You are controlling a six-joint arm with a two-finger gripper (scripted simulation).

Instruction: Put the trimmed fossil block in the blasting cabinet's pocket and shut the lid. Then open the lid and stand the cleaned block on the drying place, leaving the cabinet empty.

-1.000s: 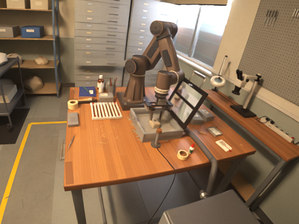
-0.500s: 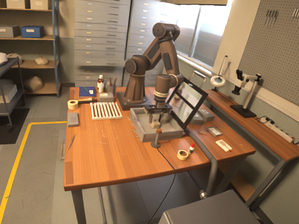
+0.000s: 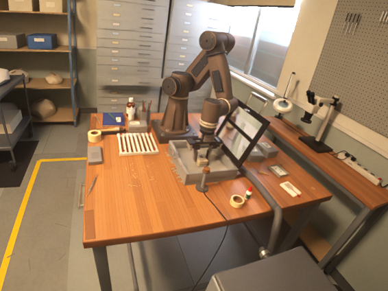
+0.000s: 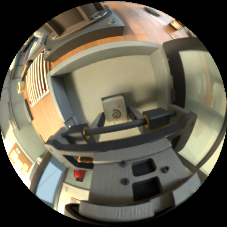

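Observation:
The pale fossil block [image 4: 114, 108], with a spiral mark on its face, rests in the pocket on the floor of the grey blasting cabinet [image 3: 202, 160]. The same block [image 3: 202, 160] shows in the side camera as a small pale piece inside the tray. The cabinet's glass lid [image 3: 242, 132] stands open, tilted up on the right side. The white slatted drying rack [image 3: 137, 143] lies on the table left of the cabinet. My gripper [image 4: 116, 115] is lowered into the cabinet directly over the block, its fingers on either side of it. The gripper is open and holds nothing.
The arm's base [image 3: 173, 132] stands behind the cabinet. A short post [image 3: 203, 179] with a round knob stands at the cabinet's front edge. A tape roll [image 3: 237, 200] and a small glue bottle [image 3: 248, 193] lie on the near table. A grey hose [image 3: 270, 206] runs down right.

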